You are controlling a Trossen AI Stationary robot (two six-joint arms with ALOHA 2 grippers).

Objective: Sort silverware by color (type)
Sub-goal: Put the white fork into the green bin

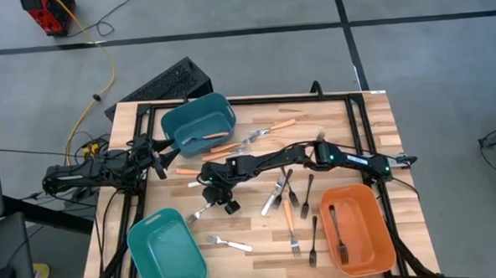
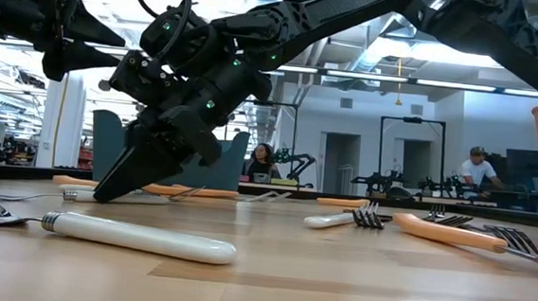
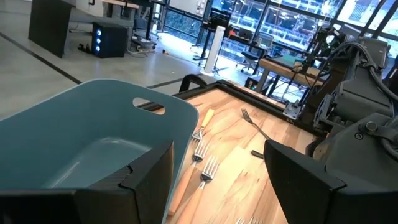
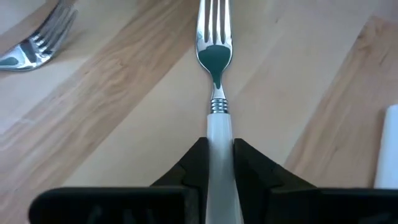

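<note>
The right gripper [image 4: 219, 163] has its fingers clamped on a white-handled fork [image 4: 216, 93] lying mid-bench. Squeeze tight, then lift straight up. The left gripper [image 3: 217, 177] waits, fingers apart, by the teal bin [image 3: 87, 143].

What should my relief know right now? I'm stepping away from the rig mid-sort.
Right gripper: down at mid-table, shut on a white-handled fork.
Left gripper: open, waiting by the far teal bin.
Done: one orange fork in that bin, one black fork in the orange bin.
Left: the near teal bin looks empty; most forks lie loose on the table.
</note>
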